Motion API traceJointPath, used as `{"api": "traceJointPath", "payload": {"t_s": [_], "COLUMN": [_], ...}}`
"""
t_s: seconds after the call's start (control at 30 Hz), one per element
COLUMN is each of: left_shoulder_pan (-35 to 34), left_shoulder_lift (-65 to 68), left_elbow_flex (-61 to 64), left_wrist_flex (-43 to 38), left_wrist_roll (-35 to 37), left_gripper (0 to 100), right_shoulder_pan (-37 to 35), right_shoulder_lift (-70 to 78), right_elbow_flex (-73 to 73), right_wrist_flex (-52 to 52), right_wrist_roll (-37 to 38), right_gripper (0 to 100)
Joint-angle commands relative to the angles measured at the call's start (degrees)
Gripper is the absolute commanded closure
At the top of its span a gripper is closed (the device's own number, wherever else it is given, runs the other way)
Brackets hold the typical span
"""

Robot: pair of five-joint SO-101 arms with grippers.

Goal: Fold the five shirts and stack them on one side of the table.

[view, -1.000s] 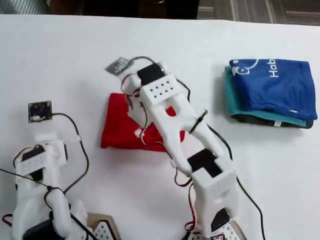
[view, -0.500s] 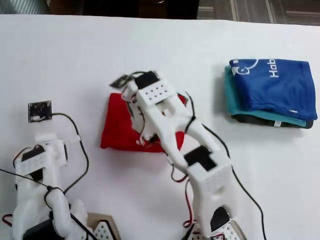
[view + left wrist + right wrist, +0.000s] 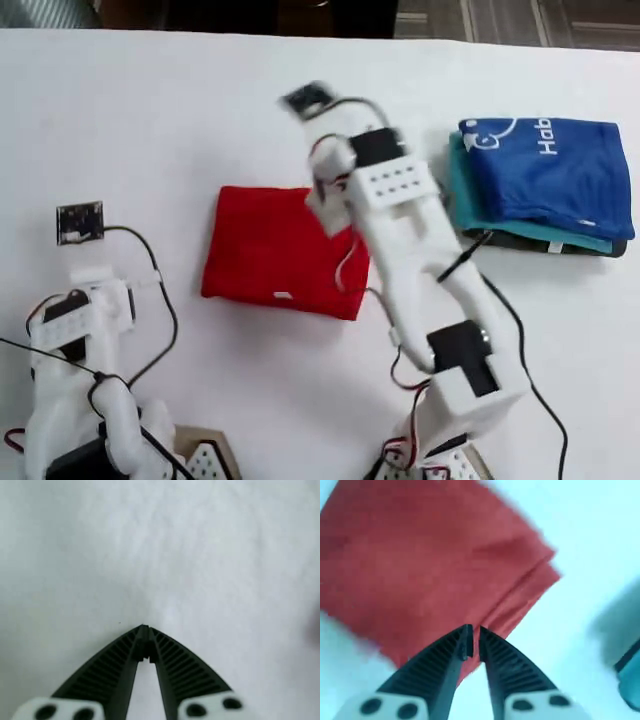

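A folded red shirt [image 3: 270, 250] lies flat on the white table [image 3: 150, 110], left of centre. In the right wrist view my right gripper [image 3: 472, 641] hangs above the red shirt [image 3: 420, 565] near its folded edge, fingers shut with nothing between them. The right arm [image 3: 400, 220] stretches from the near edge to between the red shirt and the stack. At the right stands a stack of folded shirts [image 3: 540, 185], blue on top, teal and a dark one beneath. My left gripper [image 3: 144, 642] is shut and empty over bare tabletop, and the left arm [image 3: 75, 320] sits at the near left.
A teal edge of the stack [image 3: 630, 680] shows beside the red shirt. Cables trail from both arms across the near table. Dark floor lies beyond the table's far edge [image 3: 320, 35]. Bare white surface spans the far left.
The right arm has swung right, off the red shirt and toward the stack. The shirt now lies uncovered and flat. The left arm has kept still.
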Motion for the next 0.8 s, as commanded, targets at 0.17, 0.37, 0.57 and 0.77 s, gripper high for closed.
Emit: {"api": "traceJointPath", "payload": {"t_s": [0.17,0.37,0.57,0.77], "left_shoulder_pan": [0.44,0.44,0.44,0.44], "left_shoulder_lift": [-1.41,-1.41,-1.41,-1.41], "left_elbow_flex": [-0.13,-0.13,-0.13,-0.13], "left_wrist_flex": [-0.79,-0.88,-0.88,-0.88], "left_wrist_roll": [0.35,0.35,0.35,0.35], "left_gripper": [97,97,97,97], "right_shoulder_pan": [3.12,3.65,3.74,5.76], "right_shoulder_lift": [11.91,17.27,17.89,17.8], "right_elbow_flex": [-1.41,-1.49,-1.49,-1.49], "right_wrist_flex": [-13.85,-15.08,-15.16,-13.76], "right_wrist_roll": [-5.54,-5.54,-5.54,-2.64], "right_gripper": [82.2,85.1,85.1,85.1]}}
